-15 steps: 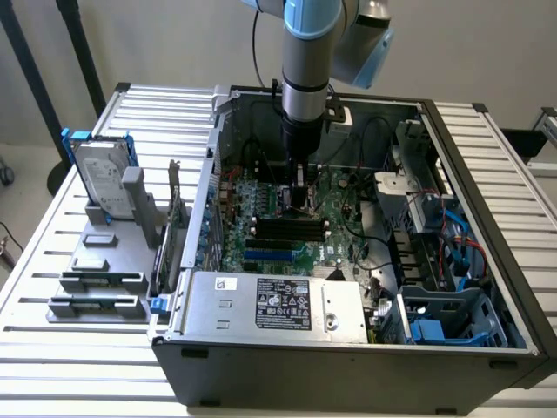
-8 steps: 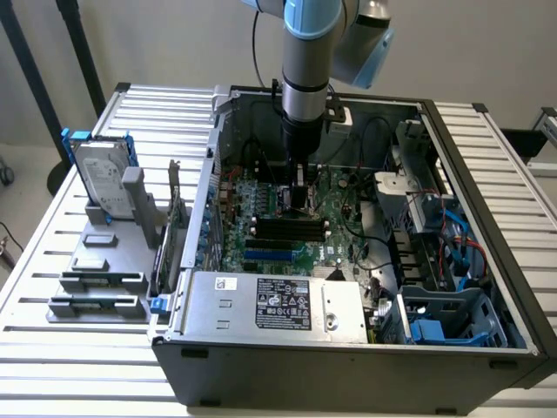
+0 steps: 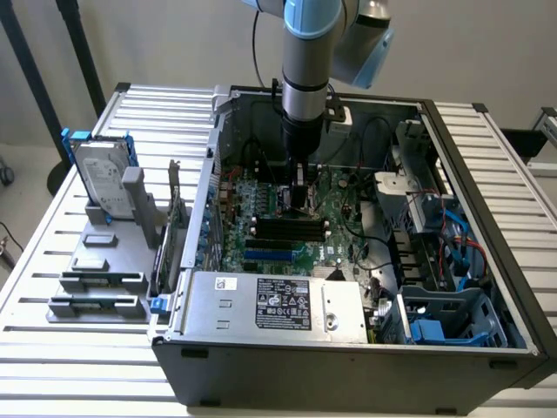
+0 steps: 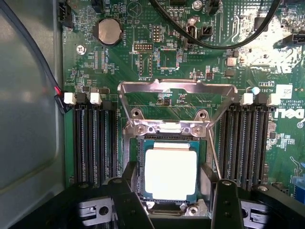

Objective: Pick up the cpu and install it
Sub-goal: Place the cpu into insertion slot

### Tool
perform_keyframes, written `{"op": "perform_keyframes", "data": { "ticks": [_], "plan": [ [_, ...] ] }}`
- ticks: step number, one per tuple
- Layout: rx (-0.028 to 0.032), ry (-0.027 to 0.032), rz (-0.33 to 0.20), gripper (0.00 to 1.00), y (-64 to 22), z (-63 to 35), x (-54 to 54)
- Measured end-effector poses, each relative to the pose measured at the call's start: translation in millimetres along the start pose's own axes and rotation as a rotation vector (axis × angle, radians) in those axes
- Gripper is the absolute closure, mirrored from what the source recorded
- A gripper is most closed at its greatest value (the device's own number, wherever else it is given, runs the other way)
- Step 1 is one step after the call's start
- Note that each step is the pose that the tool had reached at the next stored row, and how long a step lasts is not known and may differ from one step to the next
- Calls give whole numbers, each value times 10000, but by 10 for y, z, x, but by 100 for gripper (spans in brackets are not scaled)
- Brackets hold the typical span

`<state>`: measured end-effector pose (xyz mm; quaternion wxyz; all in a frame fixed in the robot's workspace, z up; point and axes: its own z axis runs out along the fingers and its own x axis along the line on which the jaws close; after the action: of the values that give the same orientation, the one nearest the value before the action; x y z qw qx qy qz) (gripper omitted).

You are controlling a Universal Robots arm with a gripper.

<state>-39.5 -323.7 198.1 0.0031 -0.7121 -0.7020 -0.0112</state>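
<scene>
The cpu (image 4: pixel 170 174), a small square chip with a bright silver top and pale rim, lies level in the motherboard socket (image 4: pixel 135 157), and whether it is fully seated cannot be told. My gripper (image 4: pixel 174 205) is lowered straight over it, one black finger (image 4: pixel 127 195) close to each side of the chip, open around it. The socket's metal load plate (image 4: pixel 177 87) stands swung open beyond the chip. In the exterior view the gripper (image 3: pixel 298 202) reaches down into the open computer case (image 3: pixel 348 348) onto the green motherboard (image 3: pixel 335 196).
Black memory slots (image 4: pixel 94 143) (image 4: pixel 248 143) flank the socket on both sides. A black cable (image 4: pixel 224 43) loops over the board. Outside the case, on the exterior view's left, a grey rack (image 3: pixel 96 287) holds the hard drive with blue bracket (image 3: pixel 103 178). The power supply (image 3: pixel 278 300) fills the near side of the case.
</scene>
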Motion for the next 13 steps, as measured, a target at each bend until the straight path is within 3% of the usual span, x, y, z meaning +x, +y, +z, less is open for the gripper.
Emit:
{"op": "perform_keyframes", "data": {
  "ticks": [13],
  "plan": [
    [-5, 61, 4, 37, 0, 6, 8]
  ]
}}
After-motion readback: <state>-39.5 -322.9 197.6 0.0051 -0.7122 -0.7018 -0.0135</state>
